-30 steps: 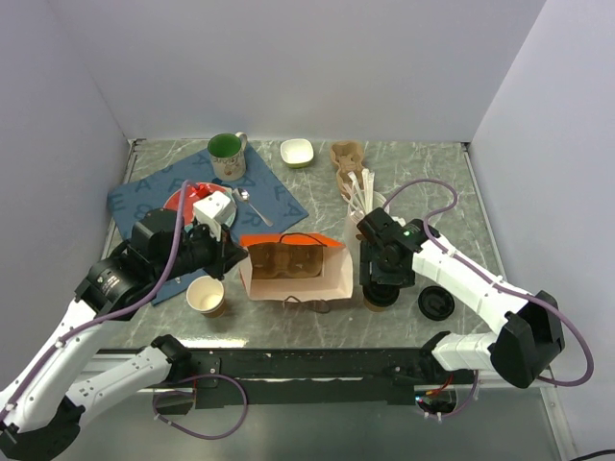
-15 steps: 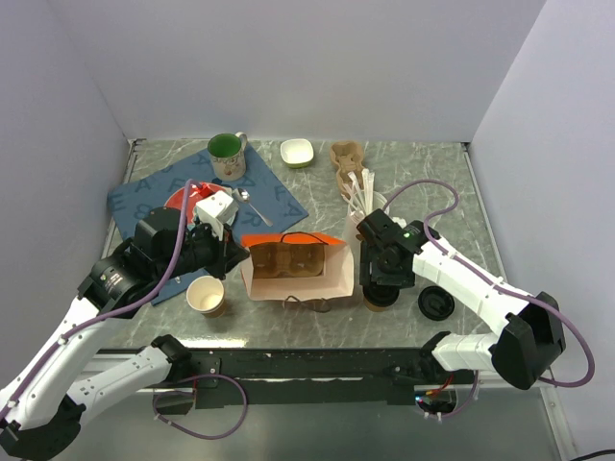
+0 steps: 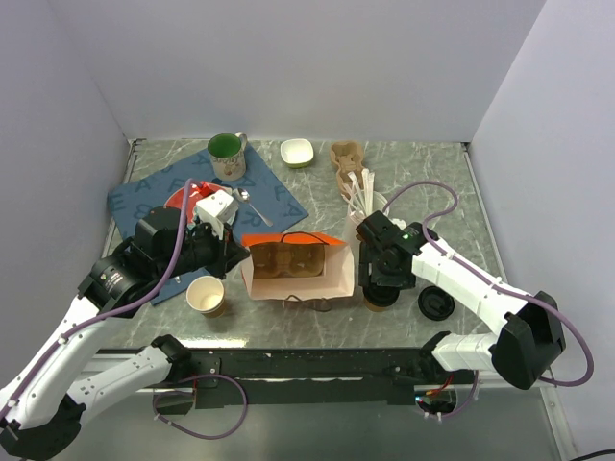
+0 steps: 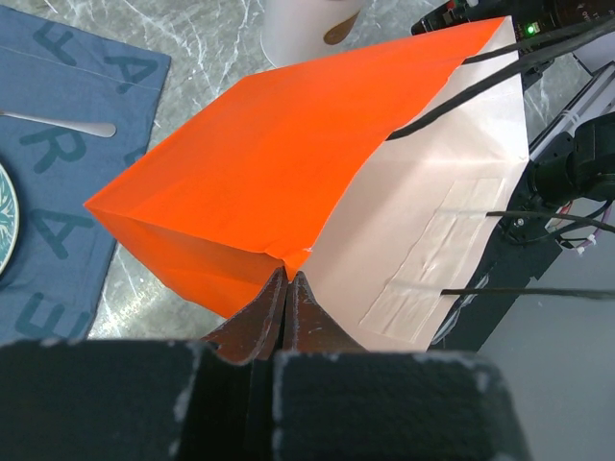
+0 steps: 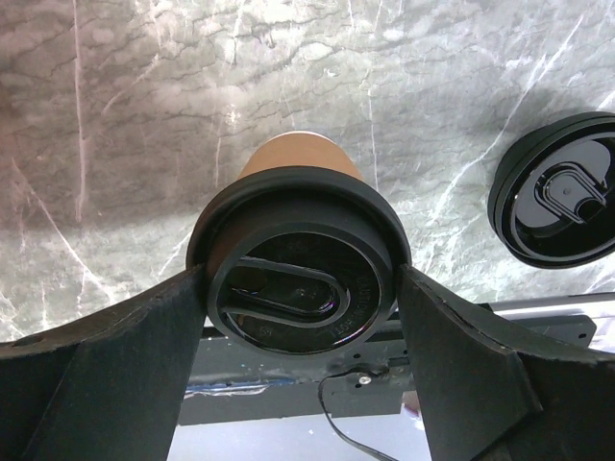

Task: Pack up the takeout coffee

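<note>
Right wrist view: right gripper (image 5: 300, 288), fingers apart, flanks small brown paper cup with round black plastic lid (image 5: 300, 240) standing on desk (image 5: 144, 96). Uneven closure may tip cup; left gripper (image 4: 285, 288) clamps orange paper bag (image 4: 288, 163).

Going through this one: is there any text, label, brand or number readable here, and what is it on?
"FA" and "AR": fragments of large dark letters printed on the blue cloth, cut off by the frame; the full word cannot be told.
Raised marks on the lid of the takeout coffee: too small to read.
Pattern on the mug: too blurred to read.
Orange bag: no print shows.
</note>
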Robot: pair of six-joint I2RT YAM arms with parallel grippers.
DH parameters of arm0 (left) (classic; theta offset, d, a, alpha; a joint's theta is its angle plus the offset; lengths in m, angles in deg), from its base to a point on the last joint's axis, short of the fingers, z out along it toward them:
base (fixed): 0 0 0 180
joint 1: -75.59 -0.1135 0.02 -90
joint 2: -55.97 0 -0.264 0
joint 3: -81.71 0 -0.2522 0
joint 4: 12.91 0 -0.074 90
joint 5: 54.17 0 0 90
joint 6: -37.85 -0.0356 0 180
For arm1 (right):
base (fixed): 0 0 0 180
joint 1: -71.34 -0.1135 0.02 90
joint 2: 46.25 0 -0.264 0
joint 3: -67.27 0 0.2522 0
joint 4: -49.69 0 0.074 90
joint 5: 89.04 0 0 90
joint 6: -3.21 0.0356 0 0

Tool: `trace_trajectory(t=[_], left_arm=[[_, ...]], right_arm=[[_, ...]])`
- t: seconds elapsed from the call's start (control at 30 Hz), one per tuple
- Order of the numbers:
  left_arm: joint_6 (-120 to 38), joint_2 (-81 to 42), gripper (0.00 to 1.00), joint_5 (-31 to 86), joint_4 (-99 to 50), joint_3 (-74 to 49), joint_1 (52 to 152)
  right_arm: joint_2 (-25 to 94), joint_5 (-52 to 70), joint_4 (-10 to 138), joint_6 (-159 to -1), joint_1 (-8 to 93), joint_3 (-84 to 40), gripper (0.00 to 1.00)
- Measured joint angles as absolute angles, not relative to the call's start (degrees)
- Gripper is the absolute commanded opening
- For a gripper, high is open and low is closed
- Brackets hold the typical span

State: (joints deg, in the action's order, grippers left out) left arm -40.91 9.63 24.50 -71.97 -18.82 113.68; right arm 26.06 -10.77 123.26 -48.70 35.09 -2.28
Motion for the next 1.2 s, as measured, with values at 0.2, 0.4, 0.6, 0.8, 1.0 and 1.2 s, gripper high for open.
trace_trajectory(t=[0.2,0.4,0.6,0.8,1.0,1.2], left_arm=[[-40.93,9.63,0.01,24.50,-71.97,-18.82,113.68],[-40.91,9.65,0.01,24.48,-71.97,-18.82,113.68],[-40.75,9.67,0.01,23.95,-71.97,-18.82,113.68],[-40.23,9.61,0.01,23.65,-71.99,-18.82,113.68],[-38.68,9.28,0.01,23.41,-71.78,-18.82,113.68],[-37.39,6.94,0.01,23.01,-71.56,-18.82,113.68]], right_arm=[[26.35,-11.06,123.35,-48.70,34.67,-2.48,0.74],[26.98,-11.54,124.05,-48.74,34.10,-3.11,0.62],[26.76,-12.98,129.86,-49.92,34.08,-5.73,0.62],[21.80,-13.59,135.98,-56.11,34.06,-22.35,0.60],[16.56,-9.79,136.92,-67.52,33.45,-43.74,0.61],[13.52,-1.18,135.06,-77.92,26.28,-49.51,0.61]])
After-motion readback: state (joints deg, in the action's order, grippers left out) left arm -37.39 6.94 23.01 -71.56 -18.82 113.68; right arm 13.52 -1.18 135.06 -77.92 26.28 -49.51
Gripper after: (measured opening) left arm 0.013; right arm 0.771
